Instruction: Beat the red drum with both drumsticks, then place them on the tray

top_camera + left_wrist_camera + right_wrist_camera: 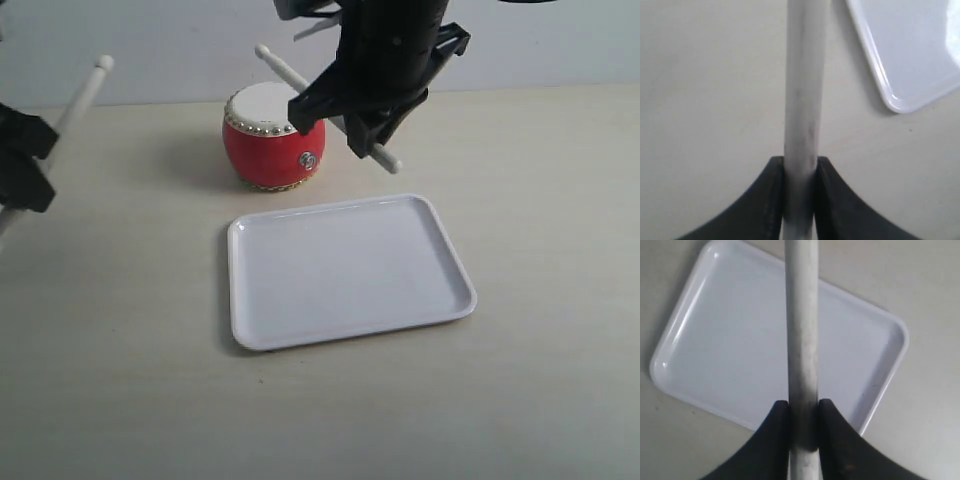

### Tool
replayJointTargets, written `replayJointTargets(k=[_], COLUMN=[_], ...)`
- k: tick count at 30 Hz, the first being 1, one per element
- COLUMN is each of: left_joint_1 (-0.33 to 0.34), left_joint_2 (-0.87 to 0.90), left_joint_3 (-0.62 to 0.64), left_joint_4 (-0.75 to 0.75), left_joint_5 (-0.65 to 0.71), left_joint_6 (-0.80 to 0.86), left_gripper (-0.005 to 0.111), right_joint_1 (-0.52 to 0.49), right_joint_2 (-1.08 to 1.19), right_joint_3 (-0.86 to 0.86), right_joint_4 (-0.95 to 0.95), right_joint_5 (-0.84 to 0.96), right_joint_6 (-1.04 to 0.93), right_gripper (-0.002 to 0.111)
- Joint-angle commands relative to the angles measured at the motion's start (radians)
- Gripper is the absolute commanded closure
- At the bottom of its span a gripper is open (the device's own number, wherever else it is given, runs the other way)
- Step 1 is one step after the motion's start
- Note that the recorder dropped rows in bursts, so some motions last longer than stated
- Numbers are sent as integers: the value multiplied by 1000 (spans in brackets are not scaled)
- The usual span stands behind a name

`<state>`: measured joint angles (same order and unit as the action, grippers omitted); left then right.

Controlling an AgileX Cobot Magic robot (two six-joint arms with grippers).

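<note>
The red drum (272,137) with its cream skin stands behind the white tray (345,268). My right gripper (345,118) is shut on a pale drumstick (283,68) that slants above the drum's right edge, its rounded tip over the drum's far side. In the right wrist view that drumstick (802,340) runs out from the right gripper (803,407) above the tray (730,345). At the far left my left gripper (28,160) is shut on the other drumstick (84,95), raised and pointing up. The left wrist view shows this drumstick (804,90) clamped in the left gripper (800,165), with a tray corner (910,55) beside it.
A pale wooden tabletop (120,340) stretches around the tray and drum. A light wall (160,40) stands behind the drum.
</note>
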<state>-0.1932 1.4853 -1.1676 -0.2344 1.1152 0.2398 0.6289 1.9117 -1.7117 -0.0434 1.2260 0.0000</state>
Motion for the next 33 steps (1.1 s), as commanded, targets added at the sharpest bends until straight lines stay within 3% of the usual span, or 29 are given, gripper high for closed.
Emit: replayJointTargets(k=[1,6,15,33], left_joint_1=[-114,-178,-179,-176], left_joint_2=[147,305,493,533], left_joint_3=[-130,-269,-448,-661], left_joint_4=[20,78,115,119], left_joint_5=[2,56,106,106], left_joint_6=[19,19,14,-74], left_gripper=[107,107,107,107], right_joint_1=[-8,-8,-8,-14], right_joint_2=[-13,-15,-26,5], right_joint_3=[73,120,129,129], right_joint_4=[-19,-55,-69,-73], right_joint_5=[-5,-5,-48,-242], right_joint_6=[-17,-17,37,29], right_gripper=[108,108,108,108])
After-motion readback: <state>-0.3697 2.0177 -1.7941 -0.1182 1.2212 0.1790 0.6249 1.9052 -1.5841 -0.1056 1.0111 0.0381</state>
